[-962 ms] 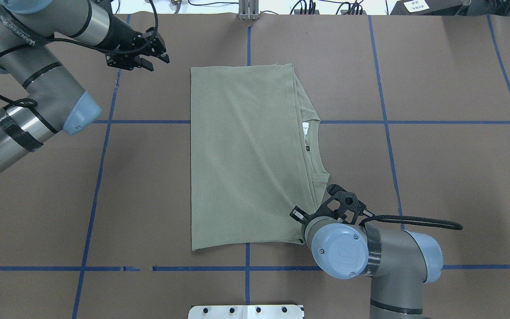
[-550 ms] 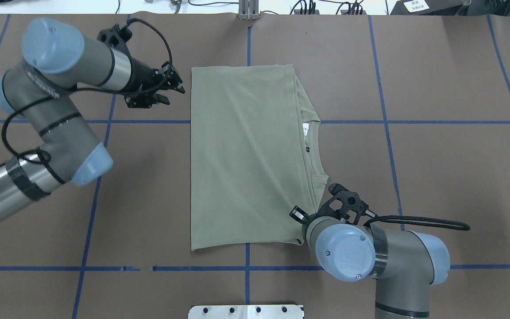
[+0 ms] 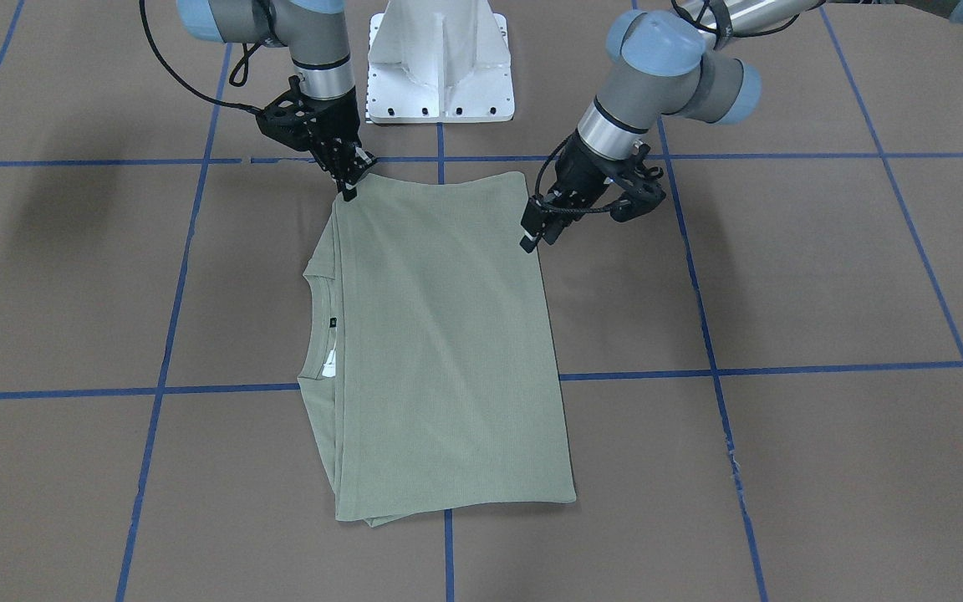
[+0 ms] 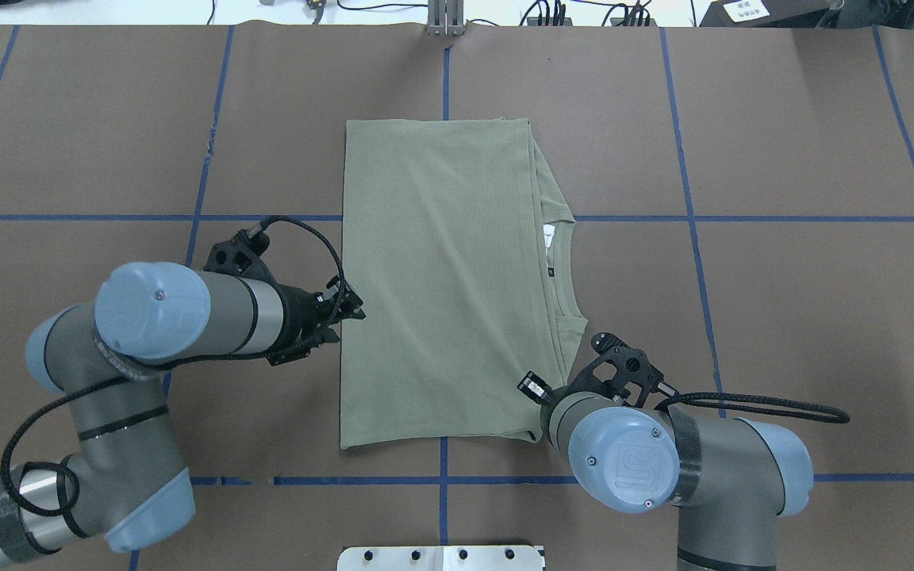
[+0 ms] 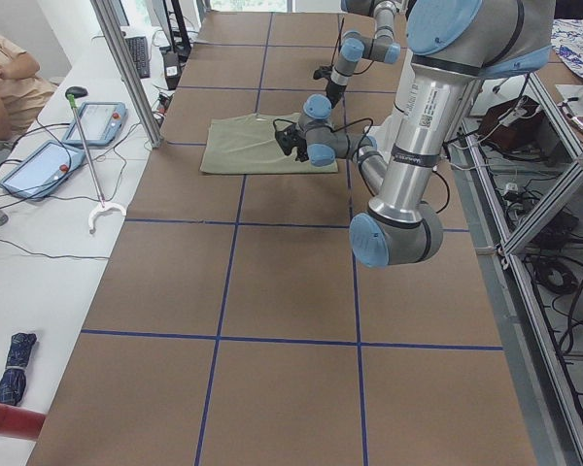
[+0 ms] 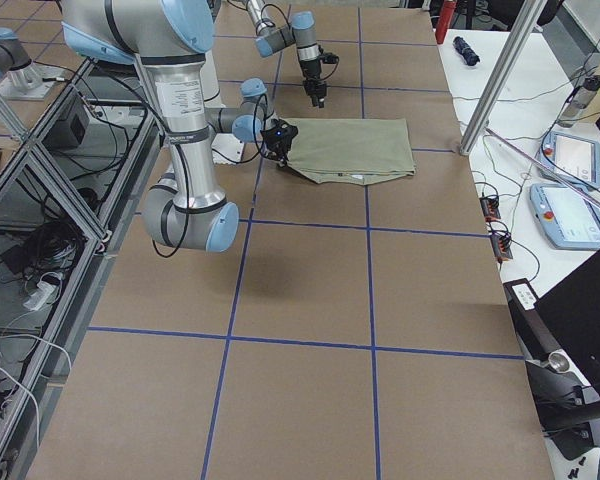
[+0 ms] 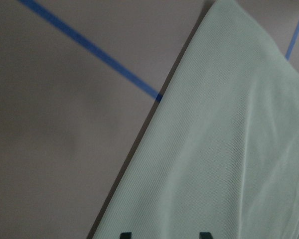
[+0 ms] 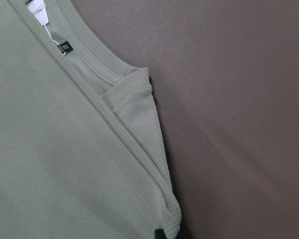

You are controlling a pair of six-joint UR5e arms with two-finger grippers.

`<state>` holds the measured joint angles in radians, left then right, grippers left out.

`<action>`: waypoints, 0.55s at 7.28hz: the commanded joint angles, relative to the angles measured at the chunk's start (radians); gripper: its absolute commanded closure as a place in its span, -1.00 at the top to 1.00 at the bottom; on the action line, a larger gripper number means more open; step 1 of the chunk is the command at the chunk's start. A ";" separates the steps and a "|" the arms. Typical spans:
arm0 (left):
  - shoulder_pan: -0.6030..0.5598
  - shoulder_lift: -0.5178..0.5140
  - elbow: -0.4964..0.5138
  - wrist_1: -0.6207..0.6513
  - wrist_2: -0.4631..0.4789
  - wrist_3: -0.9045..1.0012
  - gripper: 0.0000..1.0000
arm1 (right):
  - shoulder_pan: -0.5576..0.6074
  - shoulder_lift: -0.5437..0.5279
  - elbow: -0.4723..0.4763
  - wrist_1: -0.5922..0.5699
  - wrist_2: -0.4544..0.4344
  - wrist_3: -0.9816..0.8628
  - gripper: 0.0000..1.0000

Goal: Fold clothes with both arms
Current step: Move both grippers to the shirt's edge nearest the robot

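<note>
- Here, the green shirt (image 4: pixel 441 277) lies folded flat in the middle of the brown table (image 4: pixel 782 277).
- Seen from above, its collar (image 4: pixel 564 270) is on the 3 o'clock side, with a white tag (image 4: pixel 548 235) inside.
- The right gripper (image 3: pixel 350 186) is at the shirt's 5 o'clock corner and pinches it tight.
- The left gripper (image 3: pixel 538 234) is at the shirt's 9 o'clock edge, with its fingers spread apart and holding nothing.
</note>
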<state>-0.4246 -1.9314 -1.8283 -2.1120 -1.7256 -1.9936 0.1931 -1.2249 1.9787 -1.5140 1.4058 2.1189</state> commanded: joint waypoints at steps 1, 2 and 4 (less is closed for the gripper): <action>0.114 0.050 -0.026 0.026 0.055 -0.072 0.16 | -0.003 -0.001 0.003 0.000 -0.001 0.001 -1.00; 0.148 0.083 -0.048 0.029 0.055 -0.105 0.16 | -0.003 -0.001 0.005 0.000 -0.002 0.001 -1.00; 0.174 0.103 -0.074 0.029 0.057 -0.125 0.16 | -0.003 0.001 0.005 0.000 -0.004 0.001 -1.00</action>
<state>-0.2709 -1.8440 -1.8875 -2.0840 -1.6714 -2.1041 0.1903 -1.2255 1.9831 -1.5140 1.4028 2.1200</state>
